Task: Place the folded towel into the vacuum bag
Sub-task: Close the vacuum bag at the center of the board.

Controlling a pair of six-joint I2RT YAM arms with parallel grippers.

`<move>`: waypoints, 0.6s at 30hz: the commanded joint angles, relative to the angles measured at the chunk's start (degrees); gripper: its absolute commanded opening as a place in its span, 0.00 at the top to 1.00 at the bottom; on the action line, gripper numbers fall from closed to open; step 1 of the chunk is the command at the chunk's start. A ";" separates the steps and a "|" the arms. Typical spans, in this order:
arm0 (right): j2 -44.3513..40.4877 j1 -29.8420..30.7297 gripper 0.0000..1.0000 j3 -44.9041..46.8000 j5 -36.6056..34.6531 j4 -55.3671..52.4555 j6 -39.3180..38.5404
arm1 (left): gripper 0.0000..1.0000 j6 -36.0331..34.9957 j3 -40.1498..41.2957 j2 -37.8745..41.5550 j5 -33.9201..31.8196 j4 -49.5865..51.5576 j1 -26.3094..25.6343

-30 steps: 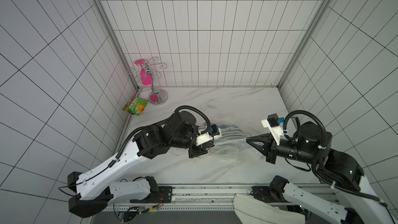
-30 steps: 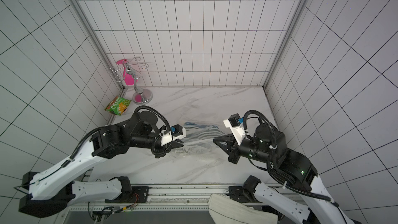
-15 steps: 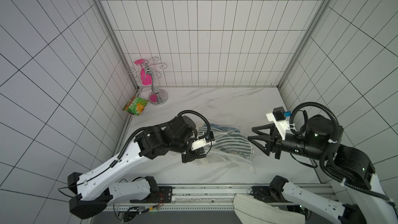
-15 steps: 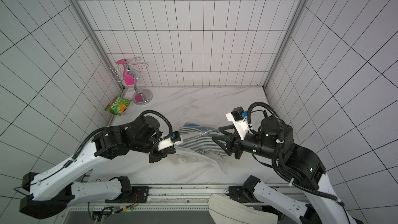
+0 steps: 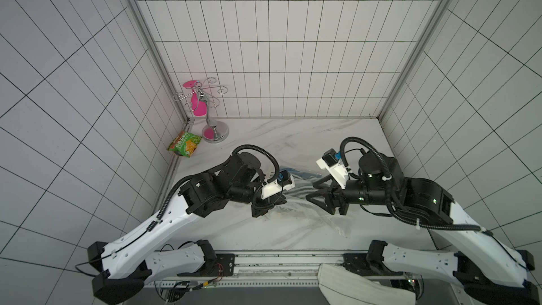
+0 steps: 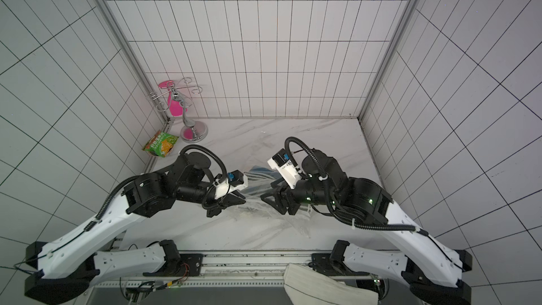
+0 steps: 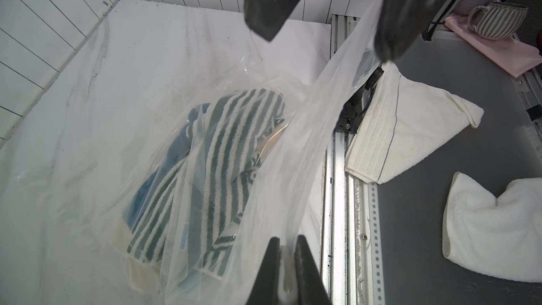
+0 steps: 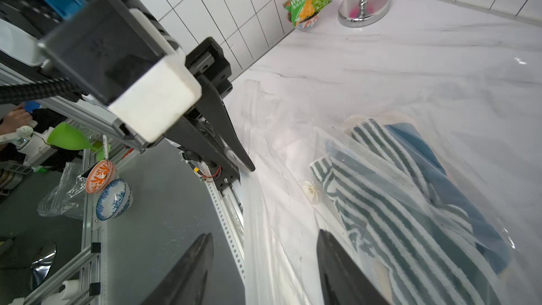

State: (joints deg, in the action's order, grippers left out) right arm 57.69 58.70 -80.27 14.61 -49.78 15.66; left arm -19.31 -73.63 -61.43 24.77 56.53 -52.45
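towel (image 7: 223, 165) lies inside the vacuum bag (image 7: 73, 142), task seemingly near done; left gripper (image 7: 286, 244) pinches the bag's edge, right gripper (image 8: 265, 234) spread, empty.

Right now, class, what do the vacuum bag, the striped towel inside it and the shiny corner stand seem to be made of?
Vacuum bag: thin clear plastic film, glossy; it creases and the towel shows through.
Striped towel: terry cloth, perhaps cotton; fuzzy looped matte pile.
Stand: probably chromed metal; its mirror-bright base reflects pink.
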 commanded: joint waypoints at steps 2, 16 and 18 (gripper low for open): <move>1.85 3.00 0.41 -2.95 -5.25 -4.25 -2.10 | 1.00 -0.29 -1.08 -0.58 2.52 -3.01 0.33; 4.63 4.67 0.70 -2.20 -7.22 -6.22 -9.54 | 1.00 -0.29 -1.10 -0.80 3.13 -3.71 1.53; 4.56 4.68 0.76 -1.83 -7.72 -5.99 -10.15 | 1.00 -0.33 -0.91 -1.02 2.65 -3.93 1.81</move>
State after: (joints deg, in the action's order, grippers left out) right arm 62.54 63.05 -81.41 8.21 -54.81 7.75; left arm -19.27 -73.63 -62.46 27.05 54.89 -51.18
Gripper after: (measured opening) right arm 0.252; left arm 0.109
